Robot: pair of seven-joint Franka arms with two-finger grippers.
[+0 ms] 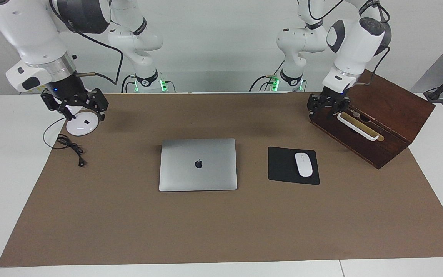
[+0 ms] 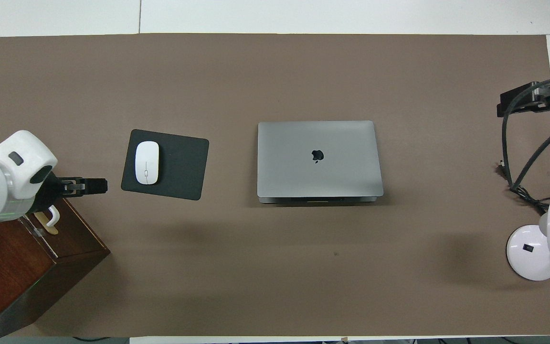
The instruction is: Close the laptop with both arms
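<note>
The silver-grey laptop (image 1: 198, 164) lies flat on the brown mat (image 1: 129, 223) in the middle of the table. Its lid is down and the apple logo faces up; it also shows in the overhead view (image 2: 319, 158). My left gripper (image 1: 327, 109) hangs over the edge of a wooden box (image 1: 394, 111) at the left arm's end of the table, and it shows in the overhead view (image 2: 89, 186). My right gripper (image 1: 84, 113) is open and empty over the table near a white lamp at the right arm's end. Both grippers are well away from the laptop.
A black mouse pad (image 1: 283, 165) with a white mouse (image 1: 303, 164) lies beside the laptop, toward the left arm's end. The wooden box has a white handle (image 1: 358, 129). A black cable (image 1: 71, 148) runs from the lamp.
</note>
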